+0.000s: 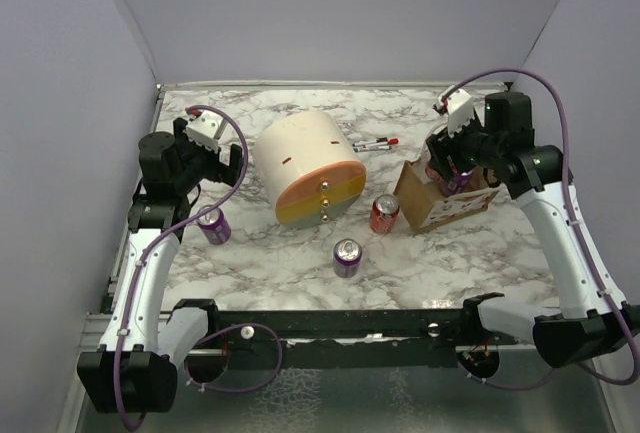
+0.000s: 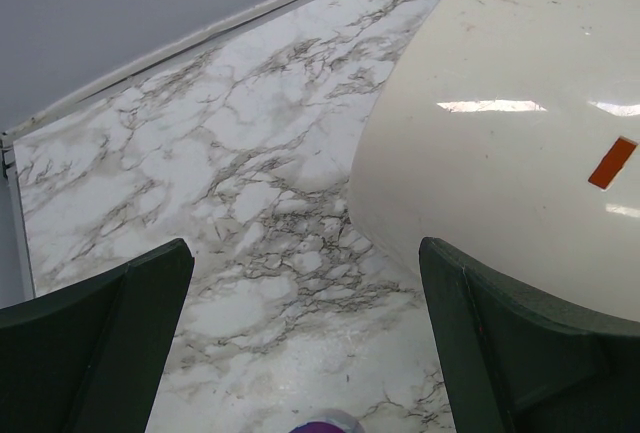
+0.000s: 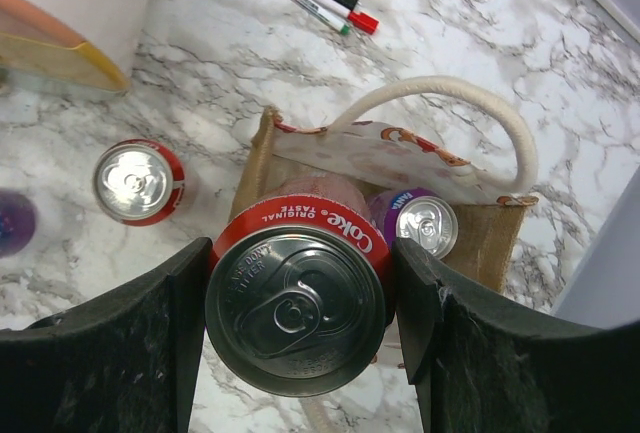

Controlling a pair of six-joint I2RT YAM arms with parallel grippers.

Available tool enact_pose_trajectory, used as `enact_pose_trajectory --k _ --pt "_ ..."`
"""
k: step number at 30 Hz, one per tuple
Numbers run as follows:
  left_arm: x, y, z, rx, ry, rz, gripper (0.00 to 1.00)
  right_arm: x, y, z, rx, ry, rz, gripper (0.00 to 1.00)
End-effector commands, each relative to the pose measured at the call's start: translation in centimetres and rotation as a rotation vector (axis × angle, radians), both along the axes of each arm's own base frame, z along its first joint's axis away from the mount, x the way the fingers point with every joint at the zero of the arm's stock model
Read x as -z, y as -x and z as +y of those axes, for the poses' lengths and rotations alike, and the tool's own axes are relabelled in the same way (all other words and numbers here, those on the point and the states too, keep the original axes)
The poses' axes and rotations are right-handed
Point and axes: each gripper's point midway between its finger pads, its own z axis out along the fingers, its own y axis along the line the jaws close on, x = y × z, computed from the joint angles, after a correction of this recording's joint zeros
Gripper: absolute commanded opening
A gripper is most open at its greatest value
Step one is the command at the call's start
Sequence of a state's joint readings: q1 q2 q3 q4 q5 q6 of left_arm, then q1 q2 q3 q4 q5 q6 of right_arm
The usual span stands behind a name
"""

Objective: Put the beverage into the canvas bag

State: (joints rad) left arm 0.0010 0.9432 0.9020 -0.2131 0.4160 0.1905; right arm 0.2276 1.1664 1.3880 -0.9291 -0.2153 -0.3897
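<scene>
My right gripper (image 3: pixel 300 303) is shut on a red Coke can (image 3: pixel 297 298), held upright over the open top of the tan canvas bag (image 3: pixel 490 238). A purple Fanta can (image 3: pixel 425 223) stands inside the bag. In the top view the bag (image 1: pixel 445 205) stands at the right of the table, with the right gripper (image 1: pixel 450 168) just above it. My left gripper (image 2: pixel 305 333) is open and empty, high over the marble beside the cream cylinder (image 2: pixel 500 123). The top of a purple can (image 2: pixel 325 423) shows at the bottom edge of that view.
A large cream-and-orange cylinder (image 1: pixel 305 166) lies mid-table. A red can (image 1: pixel 384 214) stands just left of the bag, a purple can (image 1: pixel 347 258) in front of it, and another purple can (image 1: pixel 214 225) near the left arm. Markers (image 1: pixel 375 144) lie to the right of the cylinder.
</scene>
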Motion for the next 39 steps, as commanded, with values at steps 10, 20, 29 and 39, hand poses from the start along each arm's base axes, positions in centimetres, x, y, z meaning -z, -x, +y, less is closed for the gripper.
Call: enact_pose_trajectory --k 10,20,29,39 --pt "-0.9 0.5 -0.5 0.031 0.021 -0.03 0.99 1.3 -4.6 -2.5 0.12 0.025 -0.061 0.01" --pt "-0.4 0.5 -0.6 0.038 0.022 -0.022 0.99 5.1 -4.5 -3.2 0.106 -0.036 0.023 0.01" --pt "-0.3 0.5 -0.8 0.046 0.027 -0.019 0.99 6.9 -5.3 -1.9 0.046 -0.077 0.015 0.01" --pt "-0.2 0.5 -1.0 0.058 0.033 -0.019 0.99 8.7 -7.3 -2.6 0.066 -0.034 -0.029 0.01"
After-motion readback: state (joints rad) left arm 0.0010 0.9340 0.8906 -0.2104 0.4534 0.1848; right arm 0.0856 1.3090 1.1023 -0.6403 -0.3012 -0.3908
